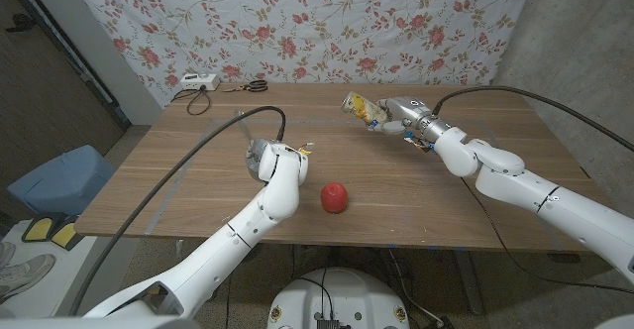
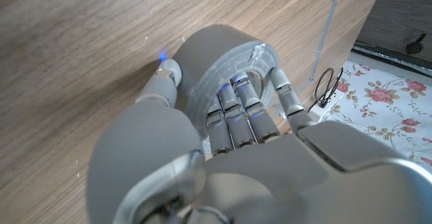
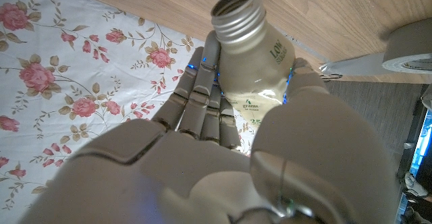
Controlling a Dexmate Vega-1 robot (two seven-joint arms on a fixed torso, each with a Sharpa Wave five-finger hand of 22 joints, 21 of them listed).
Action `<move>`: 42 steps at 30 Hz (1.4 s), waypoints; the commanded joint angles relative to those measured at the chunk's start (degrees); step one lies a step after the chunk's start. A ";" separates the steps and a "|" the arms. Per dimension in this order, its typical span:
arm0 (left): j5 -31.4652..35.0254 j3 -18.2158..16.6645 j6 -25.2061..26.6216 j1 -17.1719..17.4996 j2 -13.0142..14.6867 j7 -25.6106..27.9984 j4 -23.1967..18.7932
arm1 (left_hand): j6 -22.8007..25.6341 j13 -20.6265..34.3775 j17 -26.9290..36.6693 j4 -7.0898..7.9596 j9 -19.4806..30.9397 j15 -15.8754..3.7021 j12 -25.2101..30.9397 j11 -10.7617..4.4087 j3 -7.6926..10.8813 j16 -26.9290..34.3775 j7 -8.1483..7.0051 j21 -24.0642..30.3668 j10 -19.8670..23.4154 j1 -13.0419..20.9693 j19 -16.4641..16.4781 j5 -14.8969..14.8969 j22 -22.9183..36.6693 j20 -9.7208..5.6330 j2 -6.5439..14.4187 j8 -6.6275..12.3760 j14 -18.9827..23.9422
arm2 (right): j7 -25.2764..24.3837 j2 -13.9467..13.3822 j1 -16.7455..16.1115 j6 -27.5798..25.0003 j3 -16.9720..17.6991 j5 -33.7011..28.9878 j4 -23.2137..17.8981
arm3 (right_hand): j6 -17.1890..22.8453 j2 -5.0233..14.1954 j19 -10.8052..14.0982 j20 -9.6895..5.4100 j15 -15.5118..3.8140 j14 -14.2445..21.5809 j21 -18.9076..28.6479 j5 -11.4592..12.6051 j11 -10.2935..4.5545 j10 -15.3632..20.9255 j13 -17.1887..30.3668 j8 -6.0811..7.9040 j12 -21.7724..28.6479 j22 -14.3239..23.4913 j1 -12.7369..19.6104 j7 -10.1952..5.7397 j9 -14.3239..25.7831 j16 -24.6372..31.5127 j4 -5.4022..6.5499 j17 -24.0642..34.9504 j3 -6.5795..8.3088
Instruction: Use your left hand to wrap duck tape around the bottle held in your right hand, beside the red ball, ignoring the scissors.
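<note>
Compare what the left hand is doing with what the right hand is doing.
The left hand grips the grey tape roll down at the wooden table, fingers through its core; the right hand holds the bottle raised, tilted, its open mouth uncapped. The left sits near the red ball; the right farther back. Both hold something.

The table (image 1: 396, 195) was brown wood with a fine grain. The ball (image 1: 335, 197) was plain red. The tape (image 2: 223, 62) was a dull silver-grey roll, and a strip of the same grey trailed from it in the right wrist view. The bottle (image 3: 260, 69) was opaque, with a silvery threaded neck and a pale label printed in grey and green; from the head view it looked yellowish. Both hands, left (image 2: 223, 129) and right (image 3: 223, 150), were grey, with small blue lights at the fingers, on white arms with black cables. The cloth (image 1: 297, 22) behind was white, patterned with pink-red roses and green leaves. The scissors (image 1: 253, 86) were dark-handled.
</note>
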 commanded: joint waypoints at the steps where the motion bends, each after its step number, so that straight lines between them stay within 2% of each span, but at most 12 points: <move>1: -2.32 0.81 2.89 3.19 1.18 17.26 1.63 | 2.90 7.11 8.00 2.97 1.25 -6.11 3.10 -8.02 1.60 2.01 -0.25 1.97 9.49 8.42 1.33 0.67 0.74 0.44 7.60 0.76 6.80 | 0.34 1.06 1.66 0.77 -0.77 -1.05 1.83 | 25.73 6.09 -0.47 -4.65 -11.54 4.77 0.49 0.64 -14.24 17.55 0.11 0.38 2.31 0.08 6.18 -16.88 0.20 -0.23 3.89 0.38 3.54; 5: -7.77 -0.81 4.52 4.21 0.93 22.44 -0.52 | 3.95 12.36 10.13 4.35 3.90 -6.04 7.51 -7.88 1.49 2.33 0.00 3.66 10.60 9.11 1.13 1.81 0.96 0.58 7.28 2.88 9.65 | 0.47 1.39 2.45 1.02 -1.08 -1.56 2.54 | 25.68 6.05 -0.56 -4.67 -11.53 4.78 0.63 0.66 -14.32 17.59 0.12 0.25 2.29 0.03 6.25 -16.93 0.30 -0.35 3.94 0.58 3.47; 7: -11.37 -2.17 5.20 4.15 0.40 22.72 -1.93 | 3.70 14.16 10.47 4.98 4.88 -6.00 8.82 -7.87 1.53 1.72 0.00 4.07 10.59 8.99 0.87 2.22 0.97 0.76 7.18 3.51 9.71 | 0.35 1.53 2.83 1.14 -1.23 -1.96 2.93 | 25.73 6.02 -0.59 -4.67 -11.52 4.79 0.71 0.68 -14.31 17.60 0.13 0.22 2.28 0.00 6.27 -16.92 0.35 -0.41 3.98 0.68 3.43; 10: -23.70 -6.71 7.03 5.76 -1.01 28.34 -5.79 | 3.89 16.17 11.05 4.89 5.97 -6.28 9.93 -7.87 1.67 1.30 0.26 4.74 9.89 9.54 0.99 2.64 0.96 0.51 6.79 4.46 10.20 | 0.16 1.65 3.25 1.34 -1.34 -2.34 3.31 | 25.80 6.02 -0.63 -4.69 -11.52 4.85 0.81 0.70 -14.29 17.62 0.13 0.18 2.26 -0.03 6.31 -16.95 0.41 -0.48 4.03 0.81 3.39; 18: -46.03 -12.38 8.41 10.12 -3.53 51.24 -12.12 | 5.17 15.74 12.02 2.88 5.44 -5.99 9.52 -7.60 1.46 1.46 2.13 6.31 11.01 11.26 2.17 2.06 0.92 -0.47 5.40 4.61 10.85 | -0.28 1.80 3.69 1.59 -1.39 -2.71 3.80 | 25.91 5.97 -0.75 -4.70 -11.53 4.89 1.05 0.75 -14.15 17.66 0.13 0.05 2.20 -0.12 6.41 -16.97 0.58 -0.67 4.15 1.13 3.27; 22: -55.71 -14.68 6.30 11.85 -5.23 62.62 -13.22 | 5.23 15.14 12.29 2.44 5.19 -6.04 9.22 -7.11 1.34 1.65 2.06 6.65 11.71 11.66 2.21 1.86 0.90 -0.50 5.17 4.43 11.19 | -0.67 1.81 3.76 1.77 -1.36 -2.85 3.98 | 25.88 5.96 -0.79 -4.72 -11.55 4.89 1.19 0.79 -14.06 17.76 0.08 -0.05 2.17 -0.16 6.51 -17.02 0.66 -0.79 4.18 1.31 3.23; 25: -60.18 -15.19 4.01 12.71 -6.07 71.97 -12.90 | 5.30 14.82 12.44 2.32 4.96 -5.82 8.93 -6.69 1.15 1.66 2.22 6.87 11.94 11.72 1.98 1.65 0.89 -0.35 5.02 4.25 11.26 | -1.29 1.50 3.54 1.76 -1.09 -3.05 3.59 | 25.97 5.93 -0.84 -4.73 -11.54 4.87 1.29 0.82 -14.07 17.74 0.16 -0.09 2.18 -0.20 6.56 -17.11 0.73 -0.89 4.22 1.44 3.18; 26: -60.93 -14.89 4.28 12.54 -5.55 72.63 -12.95 | 5.36 14.73 12.42 2.30 4.90 -5.77 8.85 -6.67 1.16 1.51 2.28 6.93 12.01 11.75 1.92 1.62 0.88 -0.26 5.02 4.21 11.04 | -1.31 1.50 3.53 1.75 -1.09 -3.06 3.59 | 26.06 5.93 -0.85 -4.75 -11.53 4.87 1.34 0.83 -14.17 17.78 0.23 -0.08 2.23 -0.21 6.58 -17.01 0.75 -0.92 4.24 1.49 3.16; 27: -62.14 -14.97 3.32 12.79 -5.94 75.91 -12.48 | 5.47 14.69 12.47 2.26 4.84 -5.78 8.79 -6.68 1.10 1.52 2.27 6.97 12.03 11.78 1.86 1.57 0.88 -0.22 4.98 4.20 11.03 | -1.54 1.45 3.47 1.73 -1.05 -3.19 3.52 | 26.04 5.92 -0.84 -4.76 -11.53 4.87 1.37 0.84 -14.17 17.73 0.28 -0.11 2.23 -0.22 6.59 -17.03 0.77 -0.95 4.25 1.52 3.15; 32: -67.11 -15.04 -4.65 13.34 -8.57 96.06 -7.46 | 5.98 13.96 12.55 2.01 4.50 -5.82 8.14 -6.95 1.03 1.18 2.42 7.25 12.17 12.05 1.66 1.34 0.83 -0.33 4.88 4.08 10.46 | -2.35 1.47 3.12 1.93 -0.75 -2.89 3.27 | 26.08 5.92 -0.92 -4.81 -11.55 4.90 1.52 0.88 -14.11 17.70 0.40 -0.21 2.23 -0.28 6.68 -17.18 0.87 -1.08 4.33 1.73 3.08; 35: -70.00 -14.92 -8.41 12.56 -9.33 103.19 -5.01 | 6.06 13.51 12.60 1.79 4.27 -5.92 7.66 -6.93 0.95 1.04 2.39 7.43 12.08 12.25 1.64 1.21 0.79 -0.38 4.67 3.90 10.25 | -2.66 1.57 3.07 2.03 -0.70 -2.83 3.27 | 26.19 5.89 -0.96 -4.84 -11.55 4.91 1.62 0.92 -14.20 17.81 0.30 -0.23 2.18 -0.31 6.75 -17.04 0.92 -1.16 4.35 1.85 3.04; 42: -74.22 -13.88 -14.16 9.96 -10.40 113.86 -0.64 | 6.97 12.17 13.08 1.24 3.58 -6.10 6.73 -6.73 0.59 1.26 2.64 8.08 13.14 13.00 2.00 0.89 0.65 -0.62 4.22 3.70 10.49 | -3.44 2.06 3.12 2.11 -0.70 -2.80 3.68 | 26.37 5.86 -1.03 -4.89 -11.52 4.99 1.84 0.99 -14.00 17.81 0.42 -0.32 2.19 -0.39 6.86 -16.93 1.04 -1.32 4.44 2.12 2.95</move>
